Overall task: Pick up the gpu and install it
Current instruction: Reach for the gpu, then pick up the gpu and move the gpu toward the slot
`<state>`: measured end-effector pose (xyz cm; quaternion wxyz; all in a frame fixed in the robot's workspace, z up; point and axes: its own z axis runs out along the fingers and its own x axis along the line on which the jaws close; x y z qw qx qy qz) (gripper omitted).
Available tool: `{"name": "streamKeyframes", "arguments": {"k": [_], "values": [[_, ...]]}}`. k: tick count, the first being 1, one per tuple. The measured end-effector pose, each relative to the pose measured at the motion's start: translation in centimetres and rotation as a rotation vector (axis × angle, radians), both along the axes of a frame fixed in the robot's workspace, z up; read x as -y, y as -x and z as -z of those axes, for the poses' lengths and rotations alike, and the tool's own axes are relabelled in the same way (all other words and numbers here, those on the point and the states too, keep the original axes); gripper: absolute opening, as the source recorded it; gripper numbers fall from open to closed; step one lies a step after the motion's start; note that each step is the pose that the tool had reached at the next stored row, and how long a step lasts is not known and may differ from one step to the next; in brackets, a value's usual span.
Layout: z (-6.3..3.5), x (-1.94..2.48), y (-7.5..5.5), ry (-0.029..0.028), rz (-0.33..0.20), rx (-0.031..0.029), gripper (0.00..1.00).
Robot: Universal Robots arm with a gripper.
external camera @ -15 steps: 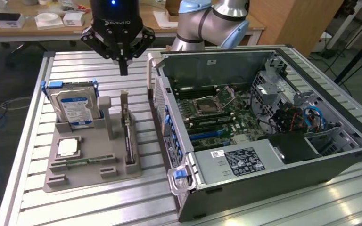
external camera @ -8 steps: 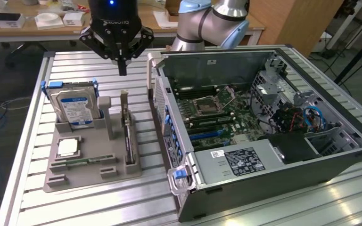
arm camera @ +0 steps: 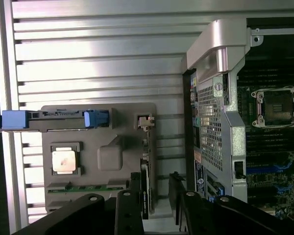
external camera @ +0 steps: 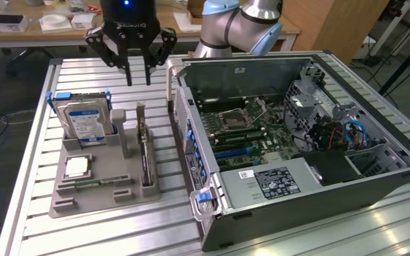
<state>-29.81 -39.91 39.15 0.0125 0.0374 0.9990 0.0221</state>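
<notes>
The gpu [external camera: 144, 154] stands on edge in a slot along the grey holder tray [external camera: 105, 200], a thin dark card with a metal bracket at its far end. In the wrist view the gpu [arm camera: 147, 147] appears edge-on, running down between the two black fingers [arm camera: 134, 196]. My gripper [external camera: 138, 80] hangs open above the card's far end, clear of it and holding nothing. Its gap [arm camera: 155, 188] lines up roughly over the card's edge.
The tray also holds a silver hard drive [external camera: 84, 120] with blue clips, a processor chip [external camera: 77, 167] and a green memory stick [external camera: 91, 184]. The open computer case [external camera: 298, 138] lies at the exterior view's right, its motherboard [external camera: 247, 133] exposed. A slatted metal table [external camera: 84, 74] carries everything.
</notes>
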Motion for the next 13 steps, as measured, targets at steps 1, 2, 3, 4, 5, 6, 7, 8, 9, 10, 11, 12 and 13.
{"name": "streamKeyframes", "arguments": {"k": [1,2,3,4,5,6,7,8,9,10,11,12,13], "values": [[0.0,0.0,0.0,0.0,0.0,0.0,0.35],[0.0,0.0,0.0,0.0,0.0,0.0,0.41],[0.0,0.0,0.0,0.0,0.0,0.0,0.41],[0.0,0.0,0.0,0.0,0.0,-0.0001,0.41],[0.0,0.0,0.0,0.0,0.0,0.0,0.41],[0.0,0.0,0.0,0.0001,0.0,0.0,0.41],[0.0,0.0,0.0,0.0,0.0,0.0,0.41],[0.0,0.0,0.0,0.0,0.0,0.0,0.41],[0.0,0.0,0.0,0.0001,0.0,0.0,0.41],[0.0,0.0,0.0,0.0,0.0,0.0,0.41],[0.0,0.0,0.0,0.0001,0.0,0.0,0.41],[0.0,0.0,0.0,0.0001,0.0,0.0,0.41],[0.0,0.0,0.0,0.0,0.0,0.0,0.41]]}}
